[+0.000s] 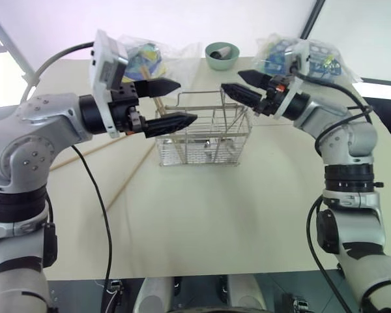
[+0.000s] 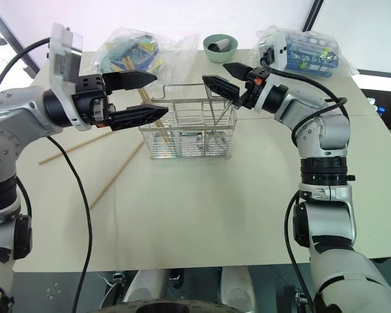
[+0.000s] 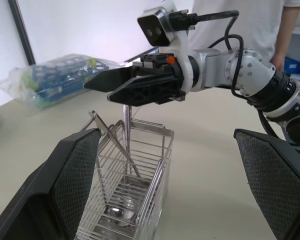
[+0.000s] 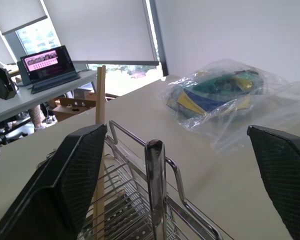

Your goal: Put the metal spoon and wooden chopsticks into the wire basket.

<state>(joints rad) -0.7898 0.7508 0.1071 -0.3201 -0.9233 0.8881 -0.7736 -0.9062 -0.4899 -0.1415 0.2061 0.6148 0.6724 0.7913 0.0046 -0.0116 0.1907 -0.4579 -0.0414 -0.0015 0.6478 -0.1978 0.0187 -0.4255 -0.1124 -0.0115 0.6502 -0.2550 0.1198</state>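
Note:
The wire basket (image 2: pixel 182 145) stands mid-table. The metal spoon (image 4: pixel 155 187) stands upright inside it, bowl down, with its handle (image 3: pixel 126 125) rising above the rim. My right gripper (image 2: pixel 214 72) is open just above the handle's tip, and its fingers (image 4: pixel 75 180) stand wide on either side without touching it. Two wooden chopsticks lean inside the basket. Two more wooden chopsticks (image 2: pixel 116 176) (image 2: pixel 75 147) lie flat on the table to the basket's left. My left gripper (image 2: pixel 161 93) hangs open and empty at the basket's left end, pointing toward the right gripper.
A green bowl (image 1: pixel 221 55) sits behind the basket. Plastic bags of goods lie at the back left (image 1: pixel 143 55) and back right (image 1: pixel 303 55). A person (image 3: pixel 290 30) stands beyond the table's right side. A desk with a laptop (image 4: pixel 47 67) is off to the left.

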